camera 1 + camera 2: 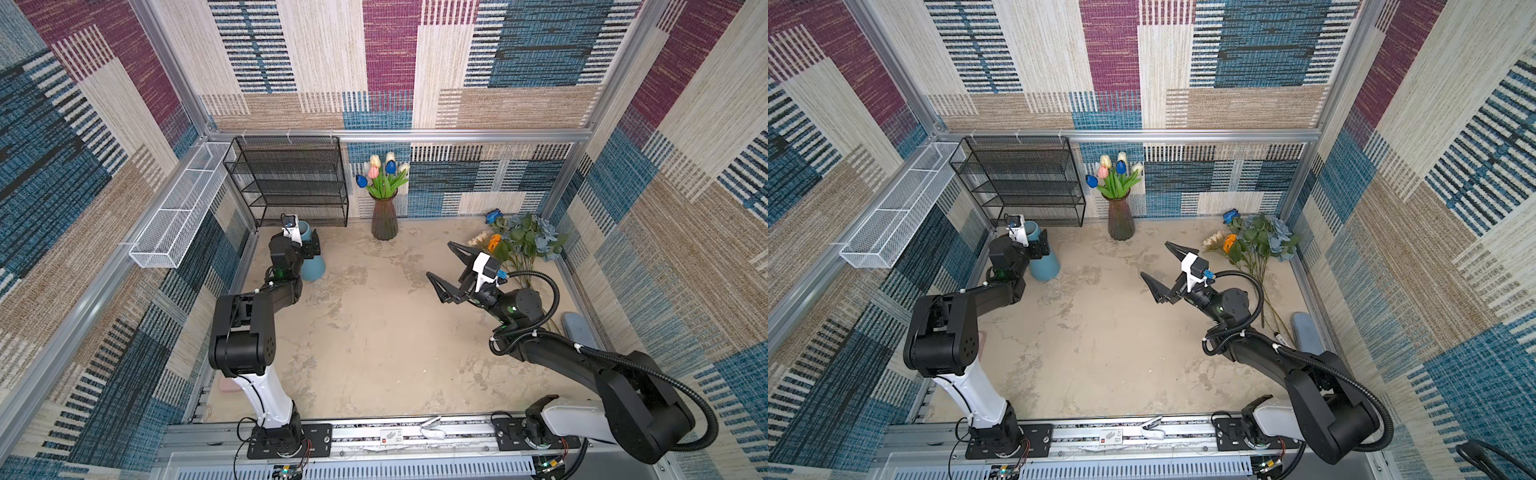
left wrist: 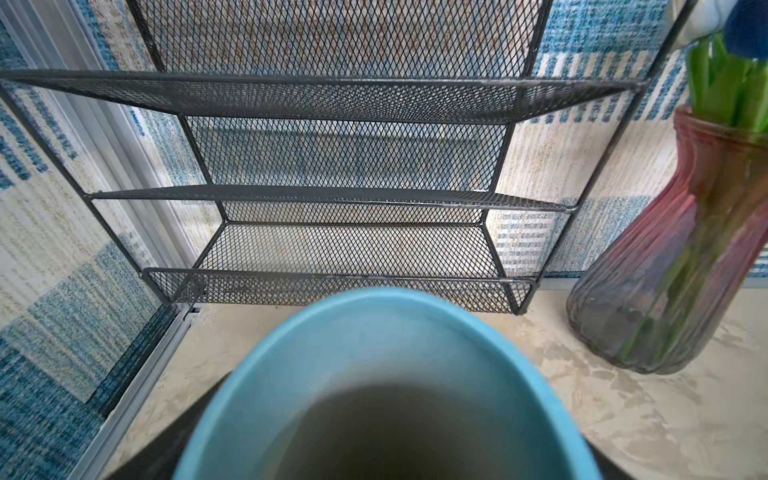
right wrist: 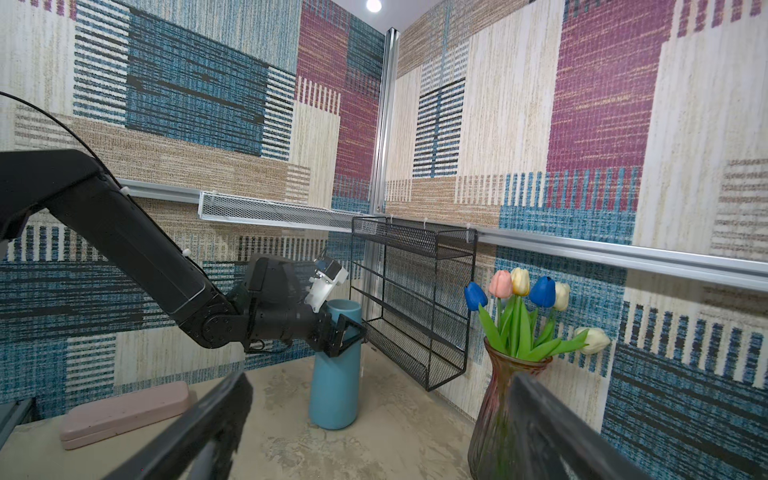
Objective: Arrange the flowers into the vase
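- Flowers [image 1: 521, 241] lie heaped at right centre in both top views, just beyond the right gripper [image 1: 439, 258], spread wide and empty; next it likely needs one stem.
- Left gripper [image 1: 306, 246] straddles the blue vase [image 1: 312, 269], left centre; clamped or not, I cannot tell.
- Farthest, tulips [image 1: 382, 174] fill the glass vase [image 1: 384, 220].

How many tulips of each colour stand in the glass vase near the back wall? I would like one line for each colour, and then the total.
Blue tulips: 2
Pink tulip: 1
White or cream tulips: 4
Total in the glass vase: 7
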